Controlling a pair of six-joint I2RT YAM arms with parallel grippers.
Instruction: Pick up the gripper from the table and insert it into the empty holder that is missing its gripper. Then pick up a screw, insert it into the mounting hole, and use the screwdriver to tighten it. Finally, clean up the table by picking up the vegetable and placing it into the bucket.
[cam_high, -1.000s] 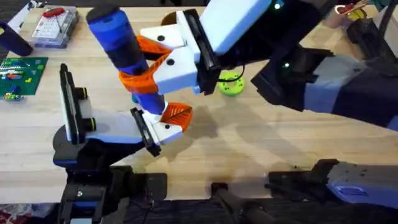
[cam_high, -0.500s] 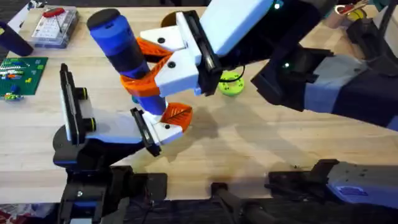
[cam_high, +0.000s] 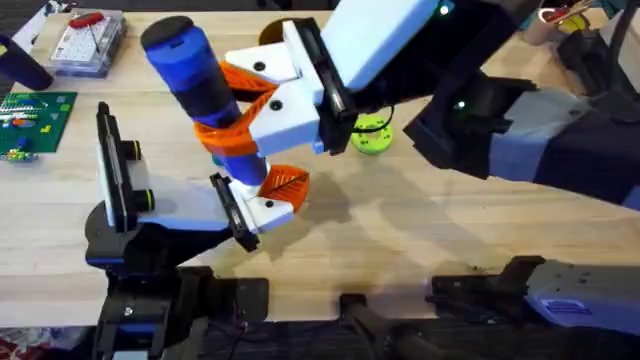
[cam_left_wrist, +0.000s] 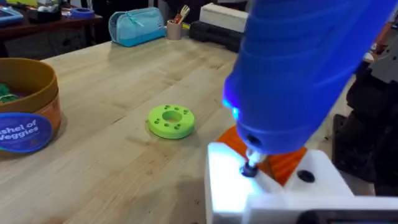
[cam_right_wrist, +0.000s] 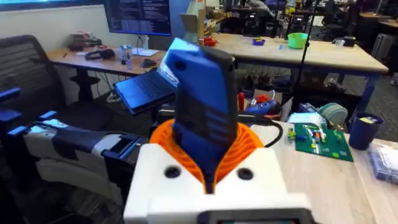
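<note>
My right gripper (cam_high: 228, 108) reaches across the table and is shut on the blue screwdriver (cam_high: 195, 75), its orange pads wrapped round the barrel (cam_right_wrist: 202, 118). The screwdriver stands tilted, and its thin tip rests on a dark screw (cam_left_wrist: 249, 168). That screw sits in the white gripper piece with an orange pad (cam_high: 277, 190), which is seated in the holder (cam_high: 185, 205) at the end of my left arm. A blue light glows on the screwdriver. The orange-brown bucket (cam_left_wrist: 28, 106) stands beyond; a bit of green shows inside it, and I cannot tell whether it is the vegetable.
A lime green ring (cam_high: 372, 134) with holes lies mid-table, just past the right arm. A green circuit board (cam_high: 30, 115) and a clear box holding a red tool (cam_high: 88, 42) sit at the far left. A teal pouch (cam_left_wrist: 134, 26) is farther back.
</note>
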